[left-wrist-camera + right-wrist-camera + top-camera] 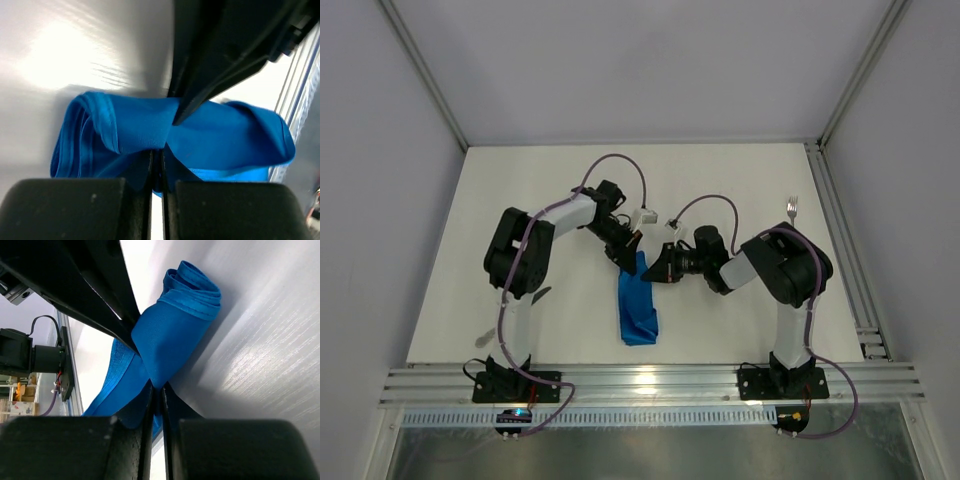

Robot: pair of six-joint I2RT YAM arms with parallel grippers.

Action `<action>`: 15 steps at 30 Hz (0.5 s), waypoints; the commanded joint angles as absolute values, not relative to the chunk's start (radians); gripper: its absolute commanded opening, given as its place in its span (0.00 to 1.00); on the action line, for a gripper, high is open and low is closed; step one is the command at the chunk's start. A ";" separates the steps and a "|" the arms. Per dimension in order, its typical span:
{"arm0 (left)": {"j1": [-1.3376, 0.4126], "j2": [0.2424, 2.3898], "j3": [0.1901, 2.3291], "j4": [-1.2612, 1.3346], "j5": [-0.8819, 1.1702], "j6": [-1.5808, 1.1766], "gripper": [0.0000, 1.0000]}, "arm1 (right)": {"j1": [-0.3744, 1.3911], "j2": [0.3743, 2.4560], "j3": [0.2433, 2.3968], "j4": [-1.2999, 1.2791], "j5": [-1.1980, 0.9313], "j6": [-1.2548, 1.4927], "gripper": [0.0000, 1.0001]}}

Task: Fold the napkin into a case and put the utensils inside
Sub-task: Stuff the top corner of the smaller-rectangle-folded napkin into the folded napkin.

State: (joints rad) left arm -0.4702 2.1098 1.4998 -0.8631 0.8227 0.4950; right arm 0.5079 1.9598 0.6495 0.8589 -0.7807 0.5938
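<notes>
The napkin (636, 308) lies as a narrow bright blue bundle of folds at mid-table, its far end lifted between both grippers. My left gripper (631, 256) is shut on a pinch of this cloth; in the left wrist view the jaws (157, 154) meet on the blue fabric (225, 135). From the right, my right gripper (657, 268) is shut on the same end, its jaws (161, 389) closed on a fold of the napkin (172, 332). The two grippers almost touch. A silver fork (792, 210) lies at the far right, apart from both.
The table's white surface (720, 180) is bounded by grey walls and by a metal rail (650, 380) along the near edge. A small grey object (484, 338) lies near the left arm's base; I cannot identify it.
</notes>
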 commanded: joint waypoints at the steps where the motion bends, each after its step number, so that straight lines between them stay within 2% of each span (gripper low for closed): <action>1: -0.462 2.106 1.502 -0.778 0.715 0.312 0.03 | 0.511 1.948 0.638 0.914 -0.778 0.592 0.10; 5: -0.453 2.154 1.540 -0.824 0.713 0.284 0.11 | 0.512 1.947 0.630 0.934 -0.765 0.609 0.05; 6: -0.449 2.152 1.536 -0.819 0.724 0.288 0.15 | 0.512 1.948 0.630 0.934 -0.758 0.609 0.05; 7: -0.448 2.140 1.526 -0.812 0.741 0.299 0.26 | 0.511 1.950 0.630 0.936 -0.759 0.609 0.04; 9: -0.443 2.108 1.511 -0.766 0.778 0.298 0.35 | 0.512 1.959 0.632 0.939 -0.762 0.609 0.04; 15: -0.443 2.118 1.549 -0.667 0.802 0.233 0.41 | 0.512 1.971 0.630 0.950 -0.769 0.609 0.04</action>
